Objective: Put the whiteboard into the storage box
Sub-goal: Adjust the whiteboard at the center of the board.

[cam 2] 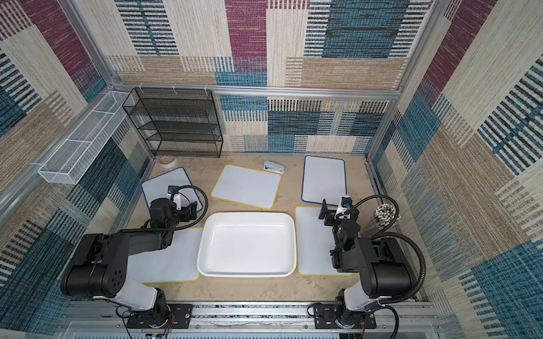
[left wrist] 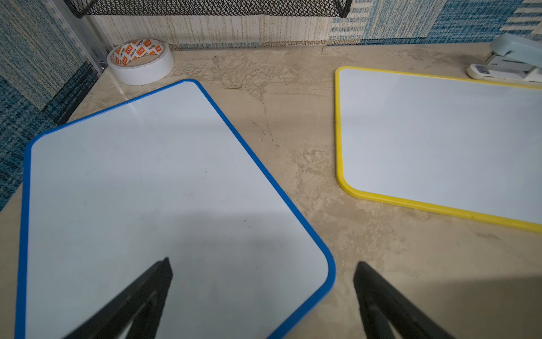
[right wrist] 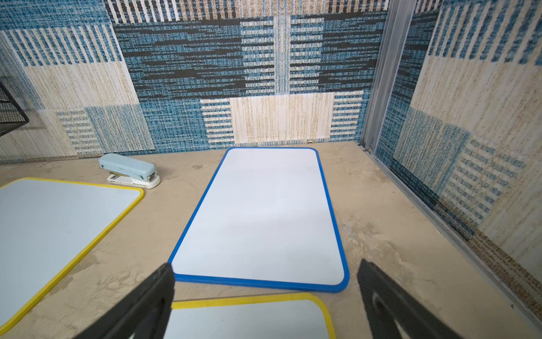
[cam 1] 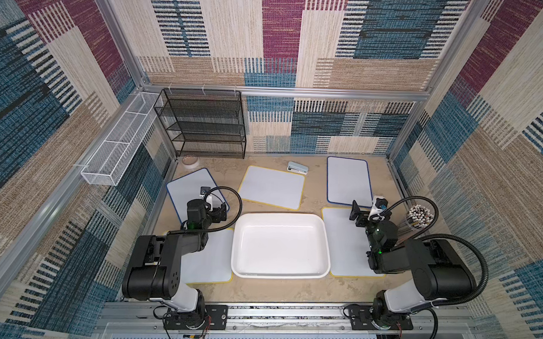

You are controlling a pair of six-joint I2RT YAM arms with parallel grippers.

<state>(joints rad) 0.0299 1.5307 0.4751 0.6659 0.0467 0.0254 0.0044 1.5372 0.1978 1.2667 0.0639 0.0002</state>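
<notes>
The storage box [cam 1: 281,214], an empty white tub, sits mid-table in both top views [cam 2: 247,213]. Several whiteboards lie flat around it. A yellow-framed whiteboard [cam 1: 212,261] lies left of the box, another [cam 1: 344,241] right of it, and a third [cam 1: 272,187] behind it. My left gripper [left wrist: 263,261] is open above the near corner of a blue-framed whiteboard [left wrist: 146,182], holding nothing. My right gripper [right wrist: 265,263] is open over the far end of the right yellow-framed whiteboard [right wrist: 249,320], facing another blue-framed whiteboard [right wrist: 264,217].
A black mesh rack [cam 1: 203,124] and a white wire basket [cam 1: 122,146] stand at the back left. A tape roll [left wrist: 140,61] lies by the rack, and a pale blue stapler [cam 1: 297,168] sits at the back centre. A cup of pencils [cam 1: 419,219] stands beside the right arm.
</notes>
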